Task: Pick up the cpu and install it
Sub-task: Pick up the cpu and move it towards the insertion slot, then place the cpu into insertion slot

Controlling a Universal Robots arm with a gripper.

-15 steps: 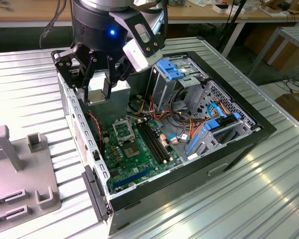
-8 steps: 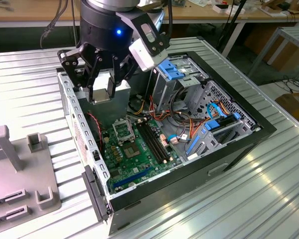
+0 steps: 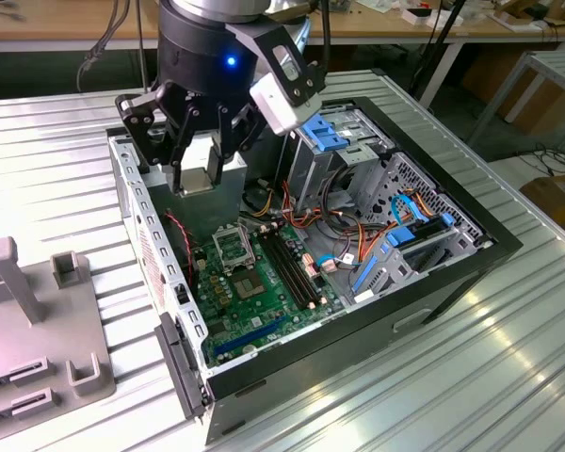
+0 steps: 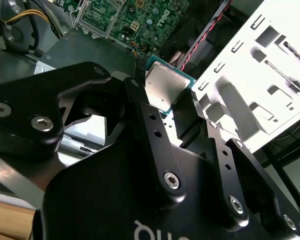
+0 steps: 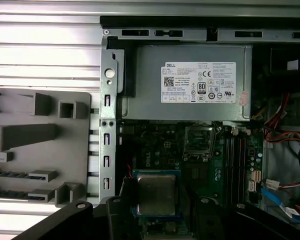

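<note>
- The tool [image 4: 164,92] pinches the cpu [image 4: 162,85] by two opposite edges. Its fingers [image 4: 140,112] are pressed in on the chip, whose pale metal top faces the wrist.
- The cpu is held flat in both wrist views. Being square it has no long axis, and its edges run about parallel to the frame of the CPU socket [image 5: 197,145].
- The cpu hangs off the socket, apparently towards the side away from the memory slots [image 5: 235,157].
- The exterior view adds height: the held chip is well above the socket, over the open computer case [image 3: 452,254].
- The first wrist view shows the power supply [image 5: 190,82] just beyond the socket.
- Farthest from the socket, outside the case, a grey fixture [image 3: 38,320] lies on the ribbed worktop [image 3: 66,122].
</note>
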